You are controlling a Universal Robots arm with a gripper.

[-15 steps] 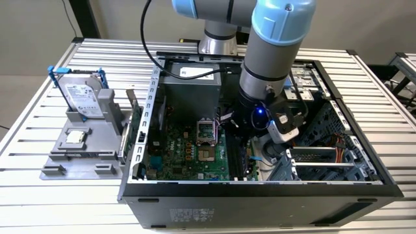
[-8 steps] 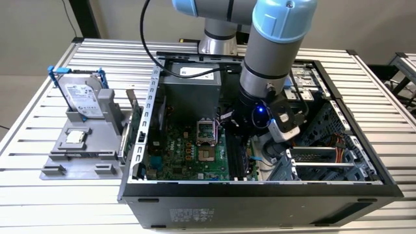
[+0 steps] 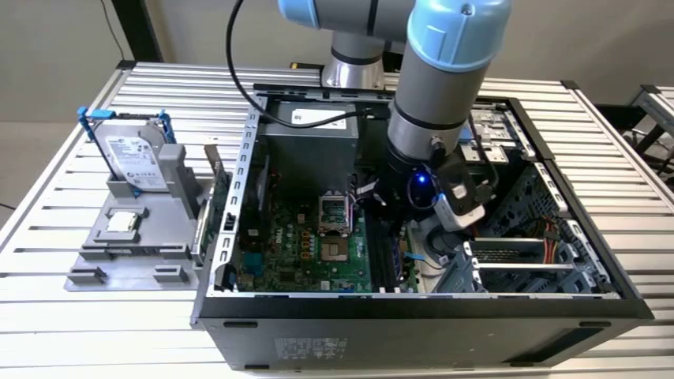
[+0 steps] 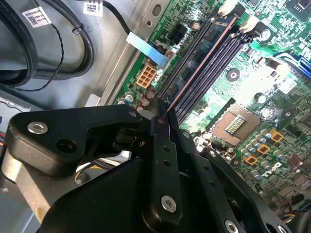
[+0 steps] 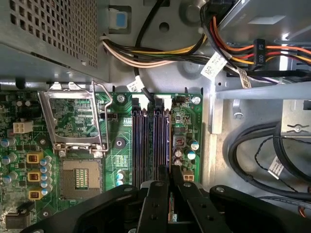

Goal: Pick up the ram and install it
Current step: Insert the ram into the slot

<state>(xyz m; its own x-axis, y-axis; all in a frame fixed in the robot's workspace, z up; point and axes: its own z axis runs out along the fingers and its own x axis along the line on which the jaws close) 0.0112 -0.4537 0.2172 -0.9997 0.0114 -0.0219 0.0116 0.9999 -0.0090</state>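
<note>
**RAM Module Held Over the Memory Slots**

My gripper (image 4: 163, 114) was inside the open computer case (image 3: 421, 304), lowered above the green motherboard (image 5: 116, 150). Its black fingers (image 5: 154, 204) were closed nearly together on the ram (image 4: 194, 73), a thin dark stick held edge-on. In both wrist views the ram ran in line with the long black memory slots (image 5: 146, 141), at the outermost slot near the motherboard's edge, on the side away from the CPU socket (image 5: 82, 177). Whether it was fully seated, I could not tell.
</note>
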